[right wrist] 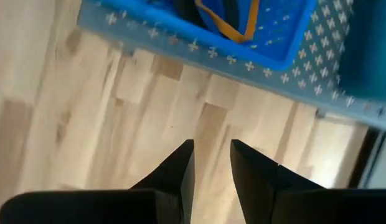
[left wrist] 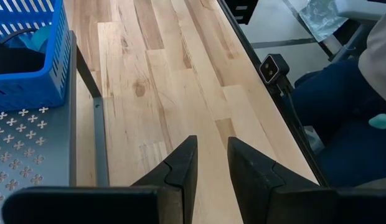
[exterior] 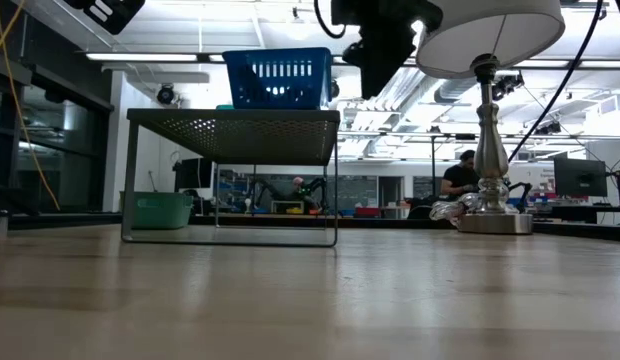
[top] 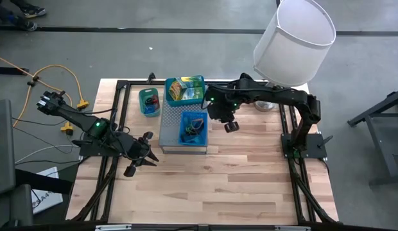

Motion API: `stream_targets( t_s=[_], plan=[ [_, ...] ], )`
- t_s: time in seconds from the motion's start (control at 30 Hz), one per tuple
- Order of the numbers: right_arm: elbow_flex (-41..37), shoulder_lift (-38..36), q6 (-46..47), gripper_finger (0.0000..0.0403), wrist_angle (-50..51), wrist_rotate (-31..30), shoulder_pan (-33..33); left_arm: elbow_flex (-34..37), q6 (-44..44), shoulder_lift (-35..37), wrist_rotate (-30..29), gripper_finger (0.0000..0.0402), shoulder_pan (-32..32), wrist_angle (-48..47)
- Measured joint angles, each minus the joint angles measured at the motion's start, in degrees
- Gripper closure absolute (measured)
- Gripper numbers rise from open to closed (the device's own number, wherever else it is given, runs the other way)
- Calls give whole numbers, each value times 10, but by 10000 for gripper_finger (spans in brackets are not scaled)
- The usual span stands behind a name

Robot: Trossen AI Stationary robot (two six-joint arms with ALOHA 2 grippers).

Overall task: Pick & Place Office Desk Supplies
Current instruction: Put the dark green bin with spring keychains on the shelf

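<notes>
Office supplies [top: 194, 128] in blue basket (seemingly bands), right gripper [top: 232, 126] beside, empty

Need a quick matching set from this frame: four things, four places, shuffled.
Things:
1. blue basket
2. green bin
3. lamp
4. left hand

Places:
A. far right of the table
B. on the grey rack
C. over bare wood, left of the rack
D. on the table, by the rack's far left corner

Pairs: 1-B, 2-D, 3-A, 4-C
</notes>
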State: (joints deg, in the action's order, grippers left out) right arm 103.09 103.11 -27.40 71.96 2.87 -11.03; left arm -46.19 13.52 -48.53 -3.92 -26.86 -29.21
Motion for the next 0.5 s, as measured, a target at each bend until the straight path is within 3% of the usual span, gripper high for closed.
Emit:
stream_targets(
  t_s=[0.5],
  plan=[
    [0, 0, 223, 311, 4, 22, 56, 0, 0, 0, 0, 319, 0, 0]
  ],
)
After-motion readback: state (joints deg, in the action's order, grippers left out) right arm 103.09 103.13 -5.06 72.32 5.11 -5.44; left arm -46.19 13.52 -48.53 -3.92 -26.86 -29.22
